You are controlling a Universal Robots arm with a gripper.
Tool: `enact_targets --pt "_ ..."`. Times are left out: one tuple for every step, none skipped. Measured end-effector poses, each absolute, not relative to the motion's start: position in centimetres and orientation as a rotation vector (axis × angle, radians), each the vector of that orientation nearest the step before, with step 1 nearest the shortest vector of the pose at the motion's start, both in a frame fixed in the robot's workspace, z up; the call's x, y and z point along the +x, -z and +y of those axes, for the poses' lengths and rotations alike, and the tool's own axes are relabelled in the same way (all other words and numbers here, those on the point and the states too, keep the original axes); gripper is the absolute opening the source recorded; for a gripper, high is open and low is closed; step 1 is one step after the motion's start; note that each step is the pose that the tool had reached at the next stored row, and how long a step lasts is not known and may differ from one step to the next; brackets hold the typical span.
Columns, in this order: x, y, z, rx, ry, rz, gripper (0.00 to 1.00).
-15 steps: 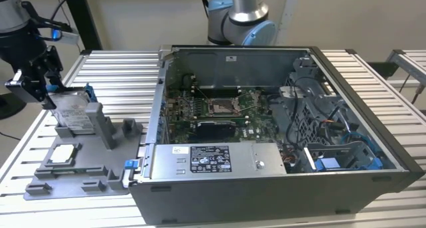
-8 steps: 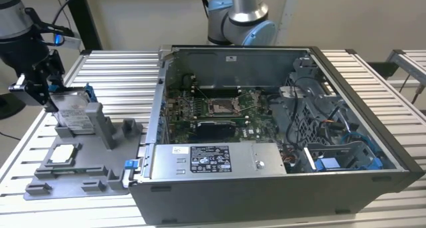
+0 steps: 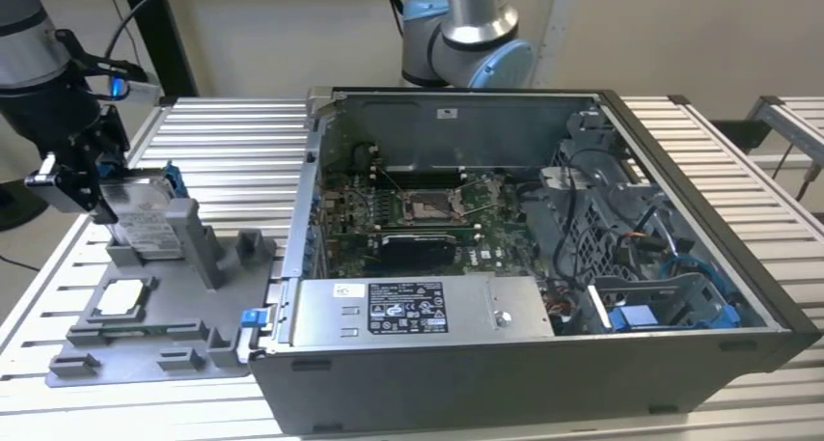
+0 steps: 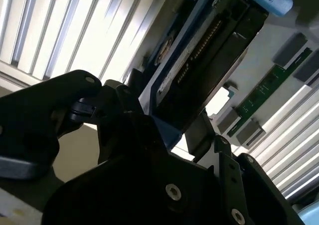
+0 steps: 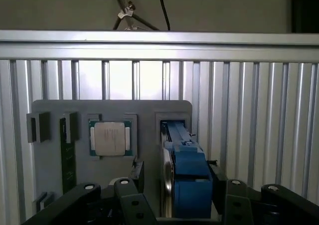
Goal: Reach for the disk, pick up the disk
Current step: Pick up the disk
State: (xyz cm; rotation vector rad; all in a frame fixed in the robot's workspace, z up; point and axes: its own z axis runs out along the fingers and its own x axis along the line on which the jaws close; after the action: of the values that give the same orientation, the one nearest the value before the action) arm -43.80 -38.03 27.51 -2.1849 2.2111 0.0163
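1. Blue plastic rims the disk (image 3: 139, 214), which stands on edge in a slot of the grey holder (image 3: 168, 349) at the exterior view's left, outside the open computer case (image 3: 515, 373).
2. The gripper (image 3: 103, 182) sits around the disk's upper end on the exterior view's left. The arm (image 3: 26, 45) above it is cut off by the picture's edge.
3. In the first wrist view the part of the disk between the gripper's black fingers is in plain sight. The gripper does not clamp the disk but stands open around it.
4. In the second wrist view the disk (image 4: 209, 50) turns its thin, dark edge to the camera, and the detail there is hard to make out.
5. In the exterior view a grey post of the holder hides the disk's lower right part, and the slot hides its bottom edge.
6. A square chip (image 5: 109, 137) lies flat on the holder, near the disk but apart from it.
7. The holder's right edge is just beside the case wall. Open slatted table (image 3: 232, 142) lies on the holder's far side.
8. A second arm (image 3: 464, 36) stands beyond the case, its top cut off.
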Motion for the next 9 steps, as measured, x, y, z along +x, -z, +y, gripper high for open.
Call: enact_targets --pt "-43.80 -27.37 -38.03 -2.184 -0.017 2.211 1.00" --pt "-43.81 -27.23 -38.03 -2.183 -0.017 2.211 1.00" --pt "-43.81 -27.10 -38.02 -2.183 -0.018 2.211 1.00" --pt "-43.81 -26.97 -38.02 -2.182 -0.018 2.211 1.00" --pt "-43.81 -26.86 -38.02 -2.181 -0.019 2.211 1.00" --pt "-43.81 -26.75 -38.02 -2.181 -0.019 2.211 1.00" --pt "-43.82 -26.66 -38.02 -2.181 -0.019 2.211 1.00" --pt "-43.81 -26.58 -38.02 -2.180 -0.020 2.211 1.00" --pt "-43.81 -26.53 -38.02 -2.180 -0.020 2.211 1.00"
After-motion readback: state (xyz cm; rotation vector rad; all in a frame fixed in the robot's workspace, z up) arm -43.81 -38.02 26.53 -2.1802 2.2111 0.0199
